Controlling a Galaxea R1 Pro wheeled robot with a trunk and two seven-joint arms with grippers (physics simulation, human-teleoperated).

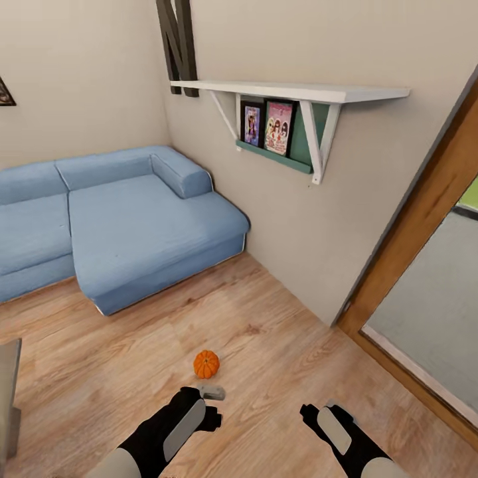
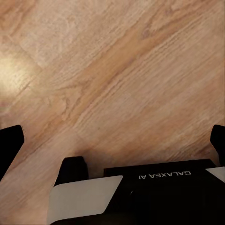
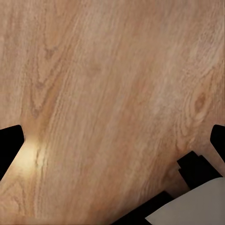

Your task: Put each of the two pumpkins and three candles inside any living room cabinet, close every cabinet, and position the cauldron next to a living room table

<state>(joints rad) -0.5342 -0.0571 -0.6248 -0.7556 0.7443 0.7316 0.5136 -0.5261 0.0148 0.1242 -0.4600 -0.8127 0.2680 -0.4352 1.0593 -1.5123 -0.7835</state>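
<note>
Left gripper [image 1: 214,418] and right gripper [image 1: 307,413], low over wood floor [image 1: 279,345]: both wrist views show finger tips at opposite frame edges w/ bare boards between, so both jaws spread, nothing held. Pumpkin [image 1: 206,364], 1 pc, upright on floor just ahead of left gripper, a small grey-tan object [image 1: 211,390] between them (candle? can't tell), blue sofa [image 1: 126,219] well beyond. Step judged: approach and pick pumpkin; best centre jaws over ribs, descend straight, close gently as round body may roll.

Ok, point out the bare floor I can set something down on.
Open wood floor runs between the sofa, the wall and the doorway. It is crowded just ahead of the left hand, where the pumpkin and a candle lie.
</note>
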